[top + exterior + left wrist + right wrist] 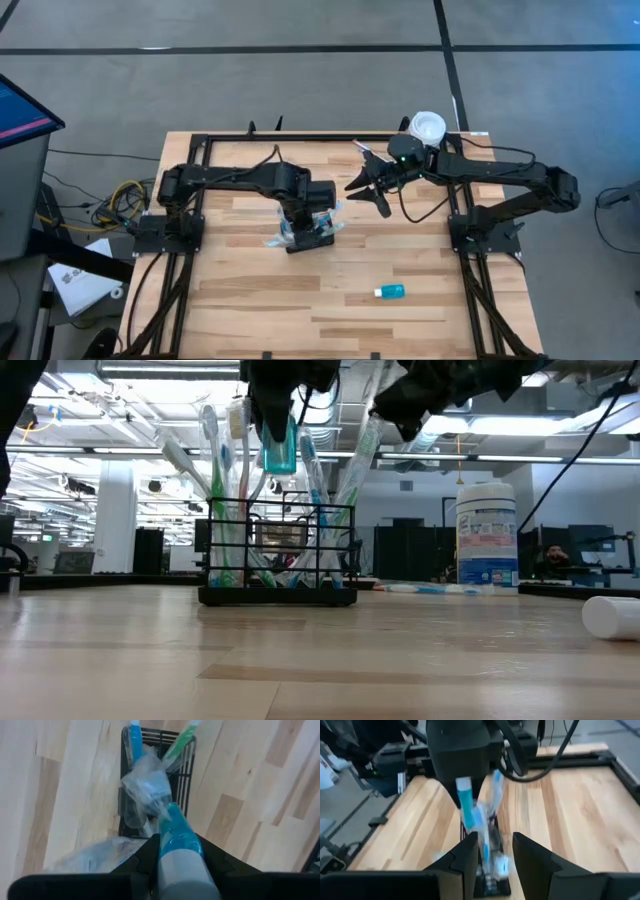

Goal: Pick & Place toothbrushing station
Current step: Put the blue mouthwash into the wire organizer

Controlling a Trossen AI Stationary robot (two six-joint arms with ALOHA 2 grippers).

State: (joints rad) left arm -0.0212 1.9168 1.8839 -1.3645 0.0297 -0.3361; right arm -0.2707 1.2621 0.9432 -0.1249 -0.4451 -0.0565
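Two matte black jointed arms, thin black cables looping along them; each gripper, left gripper (310, 228) and right gripper (366, 186), has two blocky black fingers.

Black wire-mesh toothbrushing station (278, 555) stands upright mid-table, crammed with wrapped toothbrushes

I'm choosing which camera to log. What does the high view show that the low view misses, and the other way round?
Only the high view: all of a small tube lying alone on the table, and both arms whole, the right pincer beside the holder. Only the low view: the canister's label, and the brushes standing upright. Both: the black holder, the left pincer above it gripping a blue tube, and the white canister.
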